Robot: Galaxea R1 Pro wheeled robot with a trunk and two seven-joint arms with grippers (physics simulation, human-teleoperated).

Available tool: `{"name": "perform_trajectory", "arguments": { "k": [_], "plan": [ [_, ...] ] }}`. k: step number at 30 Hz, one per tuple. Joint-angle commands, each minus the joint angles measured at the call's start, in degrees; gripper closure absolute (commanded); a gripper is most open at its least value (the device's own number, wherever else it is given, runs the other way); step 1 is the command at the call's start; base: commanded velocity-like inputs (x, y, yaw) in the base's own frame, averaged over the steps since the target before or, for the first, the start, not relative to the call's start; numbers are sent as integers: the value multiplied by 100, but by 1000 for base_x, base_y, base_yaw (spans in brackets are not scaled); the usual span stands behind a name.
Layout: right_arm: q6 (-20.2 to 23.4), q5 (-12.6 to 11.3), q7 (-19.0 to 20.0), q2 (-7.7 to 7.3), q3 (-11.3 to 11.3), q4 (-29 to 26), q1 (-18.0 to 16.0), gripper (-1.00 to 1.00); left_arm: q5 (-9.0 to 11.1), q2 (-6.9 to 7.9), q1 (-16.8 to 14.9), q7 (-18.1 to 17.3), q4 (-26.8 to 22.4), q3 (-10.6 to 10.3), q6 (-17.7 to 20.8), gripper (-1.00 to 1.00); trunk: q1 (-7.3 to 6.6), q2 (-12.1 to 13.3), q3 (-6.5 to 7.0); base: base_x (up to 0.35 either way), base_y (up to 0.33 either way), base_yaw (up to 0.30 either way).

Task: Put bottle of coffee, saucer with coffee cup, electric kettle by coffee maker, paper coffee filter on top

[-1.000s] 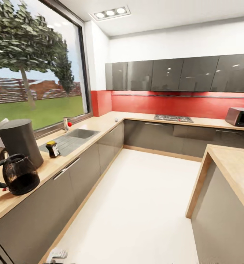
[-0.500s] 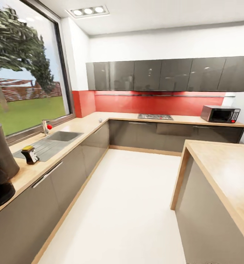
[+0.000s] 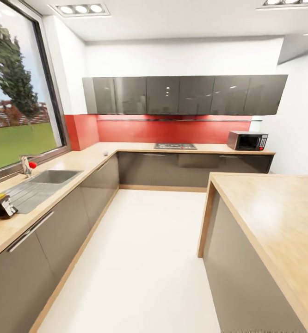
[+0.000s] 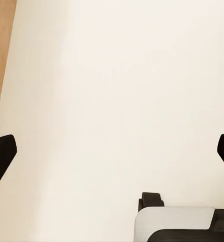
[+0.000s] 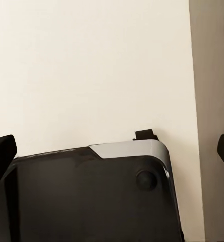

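From the head, an L-shaped wood-topped bench [image 3: 87,156] over glossy grey cabinets runs under a wide window and along a red backsplash, carrying a steel sink [image 3: 52,176], a small black-and-yellow object [image 3: 1,205], a flat hob [image 3: 175,146] and a boxy microwave [image 3: 247,140]; a pale wooden island [image 3: 274,217] stands right, smooth cream floor [image 3: 144,259] between. None of the coffee things appear here. Left wrist: left pincer [image 4: 112,151] released, black tips wide apart above the floor. Right wrist: right pincer [image 5: 112,148] likewise spread, over the robot's dark, grey-edged base [image 5: 87,196].

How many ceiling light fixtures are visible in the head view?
3: one ceiling light fixture near the window, another at the top right, cut by the frame, and a third below it at the right edge. Others may lie outside the view.
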Motion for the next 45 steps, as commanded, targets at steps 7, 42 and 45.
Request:
{"name": "perform_trajectory", "arguments": {
  "k": [7,42,45],
  "plan": [
    [-45,-38,21,4,49,32,3,-100,74,-6,6,-10,5,-34,-42,-100,2,-4,-2,0,0,-84],
    [-31,-45,28,-35,49,20,5,-100,112,-11,8,-10,5,-26,-36,-100,2,-4,-20,239,141,46],
    [-30,-45,28,-35,49,20,5,-100,112,-11,8,-10,5,-26,-40,-100,2,-4,-21,302,175,10]
  ]
}}
